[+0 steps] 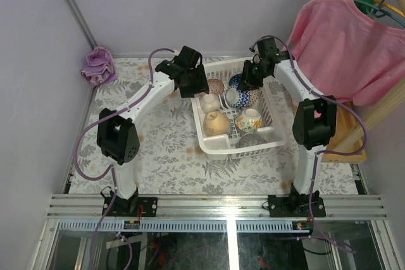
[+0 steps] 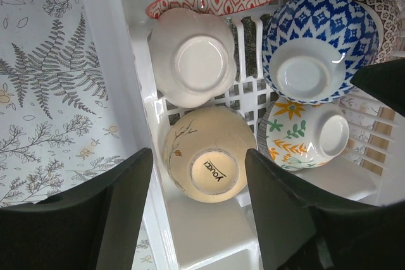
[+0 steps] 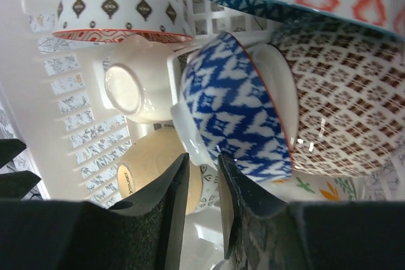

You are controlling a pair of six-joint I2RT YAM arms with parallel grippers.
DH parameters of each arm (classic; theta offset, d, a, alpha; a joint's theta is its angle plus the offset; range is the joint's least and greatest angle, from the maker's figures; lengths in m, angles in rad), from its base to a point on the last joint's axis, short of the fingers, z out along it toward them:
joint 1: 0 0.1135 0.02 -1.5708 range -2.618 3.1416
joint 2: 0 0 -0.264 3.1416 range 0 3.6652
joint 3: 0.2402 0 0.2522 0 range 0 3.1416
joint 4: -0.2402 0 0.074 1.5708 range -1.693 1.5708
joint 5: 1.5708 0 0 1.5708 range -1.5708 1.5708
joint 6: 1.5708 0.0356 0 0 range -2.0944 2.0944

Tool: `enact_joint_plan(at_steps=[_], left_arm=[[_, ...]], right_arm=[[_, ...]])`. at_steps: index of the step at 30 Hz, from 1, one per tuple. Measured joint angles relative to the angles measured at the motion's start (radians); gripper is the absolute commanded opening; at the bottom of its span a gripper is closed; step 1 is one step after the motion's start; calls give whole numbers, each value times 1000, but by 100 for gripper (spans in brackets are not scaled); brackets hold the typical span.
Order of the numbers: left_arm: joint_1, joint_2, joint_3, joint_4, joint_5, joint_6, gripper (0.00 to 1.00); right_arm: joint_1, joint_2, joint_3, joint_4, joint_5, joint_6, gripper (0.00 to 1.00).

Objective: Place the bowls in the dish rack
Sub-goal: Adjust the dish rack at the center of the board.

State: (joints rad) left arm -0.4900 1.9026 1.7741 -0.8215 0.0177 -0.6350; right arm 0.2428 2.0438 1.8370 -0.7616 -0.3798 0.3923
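Bowls we can see all sit inside the dish rack [image 1: 199,124], centre-right of the top view, packed touching one another, so we judge the loading near done. Left gripper [image 2: 199,155] hangs over the rack's left side with its jaws well apart and nothing between them. The upturned tan bowl [image 2: 209,131] is right under the gap. Right gripper [image 3: 202,159] is low over the upper part of the rack, jaws nearly together, with the foot of the blue-and-white bowl [image 3: 237,105] at their tips. We cannot tell whether they pinch it or just flank it.

What could go wrong, our call:
- **Blue bowl:** it lies on its side with its rim against the brown-lattice bowl [image 3: 342,105]. A tug or twist on a thin foot hold can slip, drop it and knock ceramic on ceramic.
- **Neighbours:** if it shifts, the white bowl [image 2: 196,61] and floral bowl [image 2: 297,134] beside it can roll too.
- **Left side:** a descent lands the fingers on the tan bowl's rounded glazed back, which gives poor purchase. The outer finger is just beside the rack wall, so it can snag and drag the whole rack.
- **Arms:** both crowd the same rack, so they can clash.
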Motion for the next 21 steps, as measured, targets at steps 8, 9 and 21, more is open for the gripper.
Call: enact_joint_plan(at_steps=[8,9,21], left_arm=[[0,0,-3,16,5,2,66],[0,0,-4,18,6,2,66],[-11,-27,-59,67,-14,0,59]], right_arm=[[58,5,10,26,23,-25,46],[64,3,8,26,29,-27,47],[153,-53,-137,27,133,-53,54]])
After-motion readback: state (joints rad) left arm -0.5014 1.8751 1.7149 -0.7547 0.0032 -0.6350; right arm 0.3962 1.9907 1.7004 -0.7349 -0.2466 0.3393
